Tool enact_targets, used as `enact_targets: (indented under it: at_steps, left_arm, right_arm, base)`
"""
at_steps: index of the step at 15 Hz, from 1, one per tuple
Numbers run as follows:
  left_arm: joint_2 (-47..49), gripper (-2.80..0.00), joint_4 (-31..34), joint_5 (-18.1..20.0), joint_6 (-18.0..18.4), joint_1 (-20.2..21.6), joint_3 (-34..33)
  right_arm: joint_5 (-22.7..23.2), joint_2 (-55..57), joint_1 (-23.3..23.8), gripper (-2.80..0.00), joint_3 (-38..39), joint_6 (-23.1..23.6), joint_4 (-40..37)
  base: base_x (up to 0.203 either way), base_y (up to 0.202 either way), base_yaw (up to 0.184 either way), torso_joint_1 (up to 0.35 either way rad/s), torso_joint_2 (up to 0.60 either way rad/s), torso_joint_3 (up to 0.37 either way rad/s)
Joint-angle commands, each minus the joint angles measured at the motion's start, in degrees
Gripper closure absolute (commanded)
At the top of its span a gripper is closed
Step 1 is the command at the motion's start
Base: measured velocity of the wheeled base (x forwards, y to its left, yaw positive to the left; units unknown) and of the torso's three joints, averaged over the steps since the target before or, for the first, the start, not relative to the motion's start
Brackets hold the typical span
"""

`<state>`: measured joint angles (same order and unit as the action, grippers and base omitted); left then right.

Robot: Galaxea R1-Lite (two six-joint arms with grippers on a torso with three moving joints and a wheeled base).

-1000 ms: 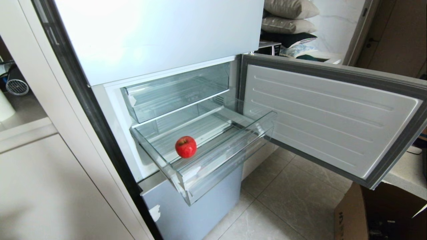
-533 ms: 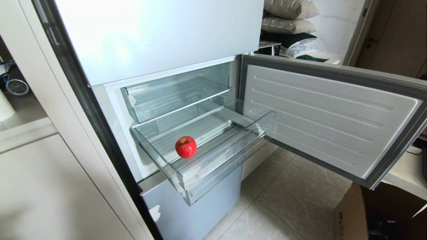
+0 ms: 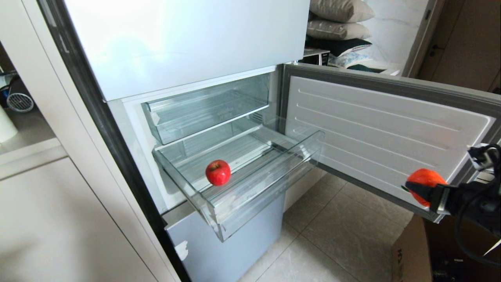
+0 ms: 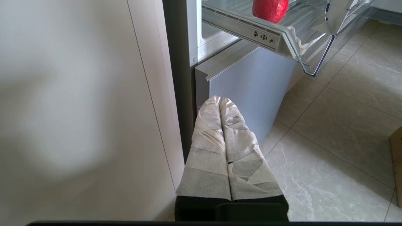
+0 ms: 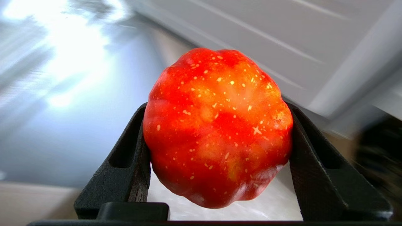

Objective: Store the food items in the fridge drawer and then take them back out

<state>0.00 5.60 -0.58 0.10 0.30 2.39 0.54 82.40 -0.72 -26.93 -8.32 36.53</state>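
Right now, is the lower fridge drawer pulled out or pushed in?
Pulled out. The fridge drawer juts past the fridge front, over the floor, with one red food item sitting on its ridged bottom.

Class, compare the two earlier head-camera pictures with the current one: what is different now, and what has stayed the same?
The right gripper has come into the head view from the right edge, in front of the open fridge door, shut on a red-orange food item. Earlier neither was in view. Unchanged: the red food item lies in the pulled-out fridge drawer, and the door is open as before. The left gripper is parked low by the fridge.
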Motion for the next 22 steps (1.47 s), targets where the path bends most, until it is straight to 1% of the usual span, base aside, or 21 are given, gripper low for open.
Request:
enact_targets:
  at_steps: [1,2,4,7,11,14,16,17,19,20,22]
  left_arm:
    - [0.1,0.0,0.0,0.0,0.0,0.0,0.0]
    - [0.1,0.0,0.0,0.0,0.0,0.0,0.0]
    - [0.1,0.0,0.0,0.0,0.0,0.0,0.0]
    - [0.1,0.0,0.0,0.0,0.0,0.0,0.0]
    - [0.1,0.0,0.0,0.0,0.0,0.0,0.0]
    - [0.1,0.0,0.0,0.0,0.0,0.0,0.0]
    - [0.1,0.0,0.0,0.0,0.0,0.0,0.0]
    - [0.1,0.0,0.0,0.0,0.0,0.0,0.0]
    - [0.1,0.0,0.0,0.0,0.0,0.0,0.0]
    - [0.1,0.0,0.0,0.0,0.0,0.0,0.0]
    - [0.1,0.0,0.0,0.0,0.0,0.0,0.1]
  right_arm:
    - [-2.3,9.2,-9.2,0.0,-7.3,-2.3,0.0]
    - [-2.8,12.4,-11.2,0.0,-10.8,-3.0,0.1]
    - [-3.7,17.6,-13.4,0.0,-16.9,-3.7,0.6]
    - [-4.6,22.7,-13.9,0.0,-24.8,-4.3,0.8]
    - [-5.2,30.7,-14.5,0.0,-38.3,-3.9,0.8]
    - [-5.0,34.7,-17.8,0.0,-45.4,-3.4,0.9]
    - [-5.2,37.6,-20.2,0.0,-49.7,-1.2,1.0]
    - [-5.2,39.1,-21.0,0.0,-51.0,0.2,2.4]
    - [-5.2,42.8,-21.9,0.0,-55.2,1.5,5.2]
    - [-5.4,45.3,-22.6,0.0,-57.8,2.8,5.9]
    - [-5.8,49.5,-23.5,0.0,-61.1,6.9,7.6]
  base:
    - [0.0,0.0,0.0,0.0,0.0,0.0]
    - [0.0,0.0,0.0,0.0,0.0,0.0]
    - [0.0,0.0,0.0,0.0,0.0,0.0]
    - [0.0,0.0,0.0,0.0,0.0,0.0]
    - [0.0,0.0,0.0,0.0,0.0,0.0]
    - [0.0,0.0,0.0,0.0,0.0,0.0]
    - [0.0,0.0,0.0,0.0,0.0,0.0]
    - [0.0,0.0,0.0,0.0,0.0,0.0]
    - [0.0,0.0,0.0,0.0,0.0,0.0]
    - [0.0,0.0,0.0,0.0,0.0,0.0]
    - [0.0,0.0,0.0,0.0,0.0,0.0]
